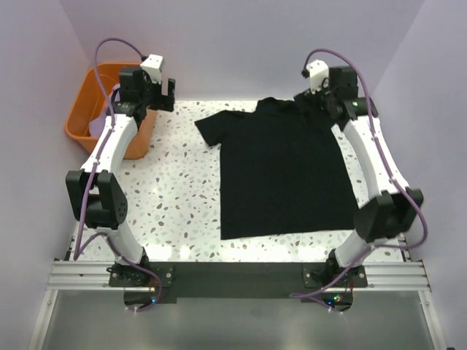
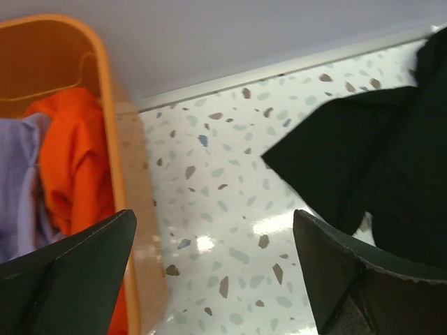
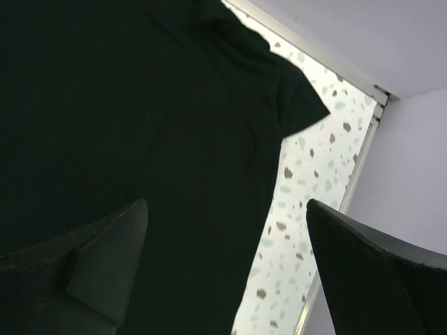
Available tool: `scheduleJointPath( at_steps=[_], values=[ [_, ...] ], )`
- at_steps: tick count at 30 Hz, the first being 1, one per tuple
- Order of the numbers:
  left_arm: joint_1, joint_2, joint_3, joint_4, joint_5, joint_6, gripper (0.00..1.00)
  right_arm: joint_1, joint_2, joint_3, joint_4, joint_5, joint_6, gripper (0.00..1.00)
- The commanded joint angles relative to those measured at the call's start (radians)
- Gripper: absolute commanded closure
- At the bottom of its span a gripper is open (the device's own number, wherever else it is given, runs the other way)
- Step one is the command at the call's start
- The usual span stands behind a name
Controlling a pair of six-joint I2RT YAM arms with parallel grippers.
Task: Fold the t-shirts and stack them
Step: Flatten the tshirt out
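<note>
- Left hand (image 2: 214,216): fingers spread wide with nothing between them. It hovers over bare bench (image 1: 168,197), between the orange tub (image 1: 80,120) and the black t-shirt (image 1: 281,175).
- Right hand (image 3: 227,206): also wide open and empty. It hangs right above the black tee's far right shoulder, with cloth filling most of its wrist view.
- My guess on why they sit there: each hand is parked by a far corner of the shirt, ready to pinch a shoulder or sleeve for the first fold.
- The black tee lies spread flat mid-bench, collar towards the far wall and hem towards the arm bases. Its left sleeve sticks out flat, and the right one looks a bit bunched.
- In the tub, an orange t-shirt (image 2: 70,153) and a lavender t-shirt (image 2: 17,181) sit crumpled together, probably waiting their turn.
- Nothing is folded or stacked yet, so this looks like very early days.
</note>
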Motion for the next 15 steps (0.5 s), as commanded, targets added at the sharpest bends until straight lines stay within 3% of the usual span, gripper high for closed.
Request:
scheduleJointPath(
  at_steps=[1, 3, 6, 12, 15],
  values=[
    [-0.027, -0.009, -0.027, -0.084, 0.183, 0.133, 0.00, 0.004, -0.136, -0.165, -0.098, -0.040, -0.030, 0.01],
    [-0.035, 0.014, -0.031, -0.115, 0.280, 0.172, 0.00, -0.005, -0.147, -0.225, -0.140, -0.026, -0.026, 0.01],
    [-0.076, 0.059, -0.035, -0.095, 0.297, 0.222, 0.02, -0.005, -0.165, -0.268, -0.238, -0.071, -0.030, 0.08],
    [-0.146, 0.360, 0.238, -0.149, 0.295, 0.256, 0.18, -0.005, -0.195, -0.447, -0.303, -0.036, -0.030, 0.37],
    [-0.173, 0.465, 0.381, -0.169, 0.263, 0.285, 0.27, -0.003, -0.173, -0.510, -0.302, 0.006, -0.029, 0.43]
  ],
)
